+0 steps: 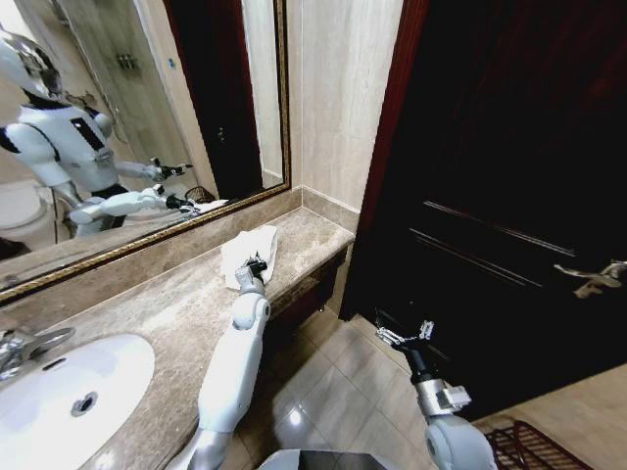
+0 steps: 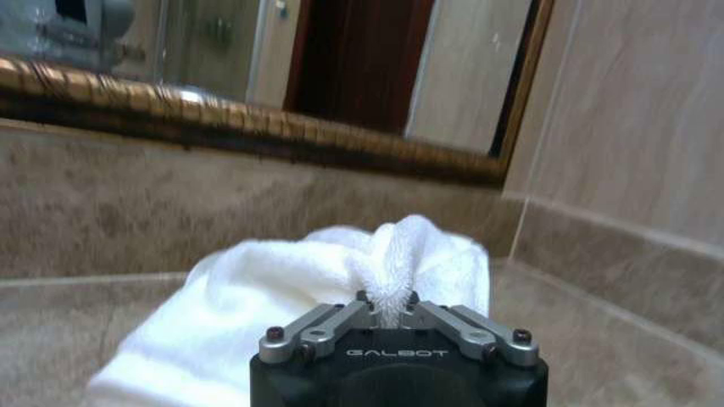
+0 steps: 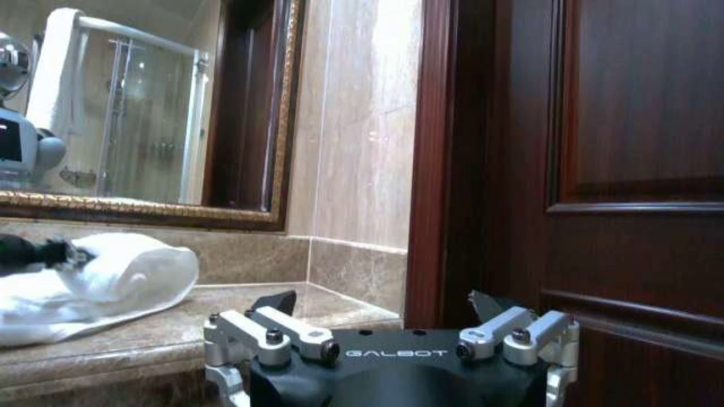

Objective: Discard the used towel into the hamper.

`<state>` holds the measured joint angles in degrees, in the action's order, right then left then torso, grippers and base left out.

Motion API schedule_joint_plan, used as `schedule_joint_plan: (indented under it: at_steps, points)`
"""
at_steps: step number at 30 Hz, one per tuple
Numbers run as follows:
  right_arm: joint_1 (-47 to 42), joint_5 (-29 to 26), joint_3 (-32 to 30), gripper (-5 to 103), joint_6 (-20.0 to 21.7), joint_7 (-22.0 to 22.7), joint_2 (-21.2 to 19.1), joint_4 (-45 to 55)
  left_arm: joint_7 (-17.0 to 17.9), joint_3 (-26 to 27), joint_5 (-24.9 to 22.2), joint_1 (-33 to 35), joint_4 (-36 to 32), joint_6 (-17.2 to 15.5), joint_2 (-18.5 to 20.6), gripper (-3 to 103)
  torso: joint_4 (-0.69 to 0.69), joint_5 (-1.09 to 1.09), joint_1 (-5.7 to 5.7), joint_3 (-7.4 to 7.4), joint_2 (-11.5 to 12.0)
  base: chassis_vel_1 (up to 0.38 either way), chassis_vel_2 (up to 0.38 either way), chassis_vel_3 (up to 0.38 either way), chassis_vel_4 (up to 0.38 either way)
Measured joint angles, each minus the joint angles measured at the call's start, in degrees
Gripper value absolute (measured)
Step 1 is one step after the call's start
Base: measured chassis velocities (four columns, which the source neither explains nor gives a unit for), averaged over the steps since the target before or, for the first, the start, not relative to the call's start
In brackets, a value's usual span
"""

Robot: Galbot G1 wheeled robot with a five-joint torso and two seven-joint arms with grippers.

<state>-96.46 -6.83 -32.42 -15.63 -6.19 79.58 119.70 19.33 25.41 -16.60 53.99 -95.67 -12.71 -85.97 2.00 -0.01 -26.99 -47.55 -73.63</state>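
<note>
White towel [image 1: 251, 253] lies bunched on the marble counter [image 1: 167, 304] near its far end below the mirror [image 1: 137, 117], and our left claw [image 2: 385, 312] has closed on a raised fold, ready to lift it. Its length runs toward the wall. Our right claw [image 1: 402, 336] hangs spread over the floor, with the hamper [image 1: 529, 446] off to its right.

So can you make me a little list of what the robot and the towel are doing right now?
towel: white towel, bunched up on the marble counter near the mirror
left end effector: on the counter, shut on a fold of the towel
right end effector: open, held in the air in front of the dark wooden door
hamper: on the floor at the robot's right
sink: on the counter, at the robot's left
</note>
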Motion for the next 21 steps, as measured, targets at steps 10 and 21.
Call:
schedule_joint_plan:
  at_steps: [10,21]
  points:
    - [-0.01,0.31,0.43,100,-0.64,0.17,1.06,0.24,-6.15,2.78,-3.58,11.53,-16.19,2.11,4.27,4,0.01,0.00,0.01,0.00,0.00,0.000,0.000,0.000,0.000]
    - [0.85,1.11,1.21,100,-1.29,0.59,2.96,0.81,-12.28,8.56,-2.39,25.16,-32.56,6.10,6.24,4,0.00,0.01,0.01,0.01,0.00,0.000,0.000,0.000,0.000]
